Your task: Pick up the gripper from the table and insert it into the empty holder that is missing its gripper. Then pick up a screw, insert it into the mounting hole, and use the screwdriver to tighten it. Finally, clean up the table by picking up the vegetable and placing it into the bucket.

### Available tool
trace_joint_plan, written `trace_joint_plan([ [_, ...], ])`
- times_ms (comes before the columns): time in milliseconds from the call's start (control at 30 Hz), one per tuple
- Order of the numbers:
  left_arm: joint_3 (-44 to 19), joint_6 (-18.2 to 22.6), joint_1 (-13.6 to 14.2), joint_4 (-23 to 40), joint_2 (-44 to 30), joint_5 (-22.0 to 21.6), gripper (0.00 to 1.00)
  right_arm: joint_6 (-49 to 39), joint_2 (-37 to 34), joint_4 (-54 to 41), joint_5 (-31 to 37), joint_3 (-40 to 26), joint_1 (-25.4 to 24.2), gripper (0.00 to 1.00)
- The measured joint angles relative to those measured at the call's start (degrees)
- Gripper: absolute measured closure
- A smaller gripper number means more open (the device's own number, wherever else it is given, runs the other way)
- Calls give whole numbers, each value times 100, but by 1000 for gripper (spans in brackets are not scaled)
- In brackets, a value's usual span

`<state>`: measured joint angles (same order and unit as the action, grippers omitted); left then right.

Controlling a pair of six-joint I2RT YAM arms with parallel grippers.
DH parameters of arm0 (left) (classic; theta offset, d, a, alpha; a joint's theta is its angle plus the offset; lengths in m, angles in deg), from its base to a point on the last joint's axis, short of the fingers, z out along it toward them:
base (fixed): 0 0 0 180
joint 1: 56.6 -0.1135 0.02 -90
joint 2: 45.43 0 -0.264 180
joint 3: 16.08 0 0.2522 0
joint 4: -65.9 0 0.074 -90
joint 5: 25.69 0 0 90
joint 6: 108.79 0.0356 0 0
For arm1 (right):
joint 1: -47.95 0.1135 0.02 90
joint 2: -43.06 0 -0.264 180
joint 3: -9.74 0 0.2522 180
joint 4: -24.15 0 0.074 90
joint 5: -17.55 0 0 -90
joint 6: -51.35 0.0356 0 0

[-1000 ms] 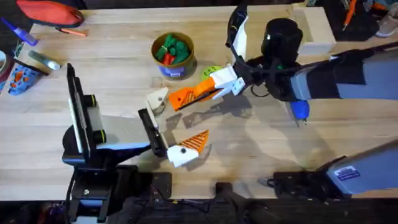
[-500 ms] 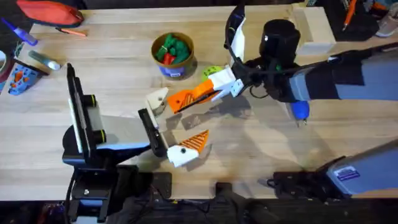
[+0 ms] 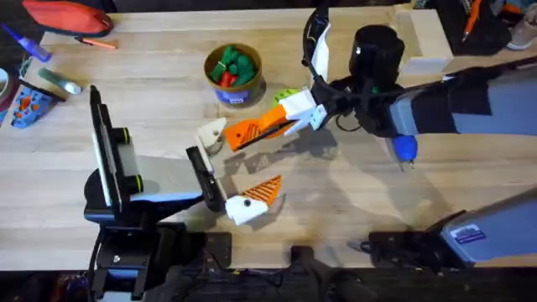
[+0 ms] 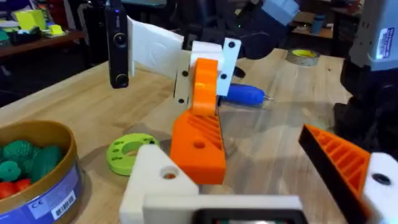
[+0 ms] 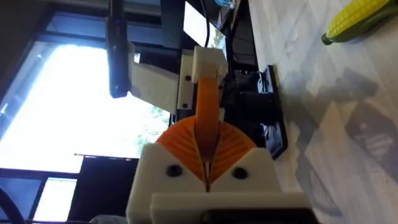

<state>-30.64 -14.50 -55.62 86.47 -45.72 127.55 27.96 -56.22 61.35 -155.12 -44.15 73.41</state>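
Right hand (image 3: 281,124): my fingers are clamped on the gripper (image 3: 247,132), holding it by its narrow end out over the middle of the table.
Gripper: orange, tilted, its thick end touching the holder (image 3: 213,132).
Holder: the plain white peaked block that serves as one finger of my left hand (image 3: 231,168).
Left hand: spread wide and holding nothing; its other finger carries an orange ribbed wedge (image 3: 265,191), well apart from the holder.
Just changed: over the last second my right hand has crept a little toward the holder, closing the small gap between gripper and block.
Meaning: I judge the insertion is under way but not finished; the screw, the tightening and the clean-up all remain.
Screwdriver (image 3: 405,149): blue, lying on the table just beside my right arm, untouched.
Bucket (image 3: 233,71): near the far edge, with green and red toys inside.
Vegetable (image 5: 357,18): yellow, lying on the table, one end cut off by the frame.
Hard to tell: whether the gripper is seated in the holder or only resting against it. I cannot make out a screw or the mounting hole.
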Motion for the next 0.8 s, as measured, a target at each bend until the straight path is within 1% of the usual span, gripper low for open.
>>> trace_joint_plan([
  [500,0,-1,0,0,0,2,15,117,0,-64,239,-21,52,992],
  [800,0,-2,-1,0,0,-5,13,143,-22,-60,315,-54,180,992],
])
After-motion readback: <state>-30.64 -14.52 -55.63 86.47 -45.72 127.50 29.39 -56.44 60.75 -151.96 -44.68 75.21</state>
